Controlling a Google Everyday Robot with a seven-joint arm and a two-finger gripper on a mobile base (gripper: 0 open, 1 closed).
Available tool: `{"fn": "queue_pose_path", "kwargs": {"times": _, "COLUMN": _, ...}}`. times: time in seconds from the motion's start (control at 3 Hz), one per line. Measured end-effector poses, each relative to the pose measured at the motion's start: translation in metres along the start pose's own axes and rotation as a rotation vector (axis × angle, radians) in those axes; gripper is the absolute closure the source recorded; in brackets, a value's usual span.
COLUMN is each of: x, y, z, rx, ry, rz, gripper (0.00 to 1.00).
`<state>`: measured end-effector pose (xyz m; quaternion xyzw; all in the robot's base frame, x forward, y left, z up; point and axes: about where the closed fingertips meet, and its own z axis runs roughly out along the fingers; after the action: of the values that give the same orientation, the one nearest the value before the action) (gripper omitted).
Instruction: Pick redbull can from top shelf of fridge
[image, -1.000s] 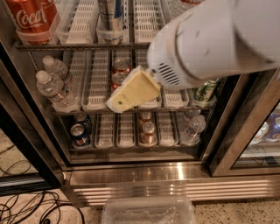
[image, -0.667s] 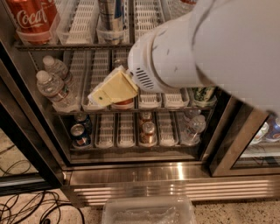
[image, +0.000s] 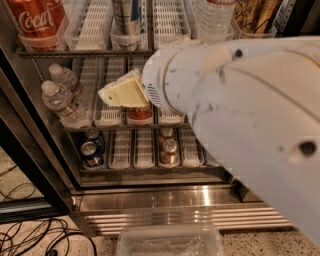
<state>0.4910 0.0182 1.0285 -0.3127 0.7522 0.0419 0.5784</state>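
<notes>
The redbull can (image: 125, 16), slim and silver with blue panels, stands in a white lane tray on the top shelf (image: 85, 51) of the fridge (image: 165, 200), at the top centre of the camera view; its upper part is cut off. My gripper (image: 121, 93), cream-coloured, sits in front of the middle shelf, below the redbull can and slightly left of it, apart from it. It holds nothing that I can see. My big white arm (image: 240, 110) fills the right side and hides the shelves there.
A red Coca-Cola can (image: 35, 20) stands top left. Water bottles (image: 62, 100) sit left on the middle shelf, a red can (image: 140, 113) just behind the gripper. Short dark-blue cans (image: 92, 147) and copper cans (image: 168, 147) are lower. A clear plastic tub (image: 170, 241) and cables (image: 30, 235) lie on the floor.
My arm has swung left and closer to the camera, covering more of the right side. The gripper has moved left and a little up in front of the middle shelf.
</notes>
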Motion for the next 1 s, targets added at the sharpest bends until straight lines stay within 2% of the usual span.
{"fn": "queue_pose_path", "kwargs": {"times": 0.33, "x": -0.007, "y": -0.014, "z": -0.011, "rx": 0.089, "ry": -0.089, "rz": 0.049, "gripper": 0.0}}
{"fn": "queue_pose_path", "kwargs": {"times": 0.67, "x": -0.014, "y": -0.024, "z": -0.021, "rx": 0.14, "ry": -0.176, "rz": 0.093, "gripper": 0.0}}
{"fn": "queue_pose_path", "kwargs": {"times": 1.0, "x": -0.014, "y": -0.024, "z": -0.021, "rx": 0.14, "ry": -0.176, "rz": 0.092, "gripper": 0.0}}
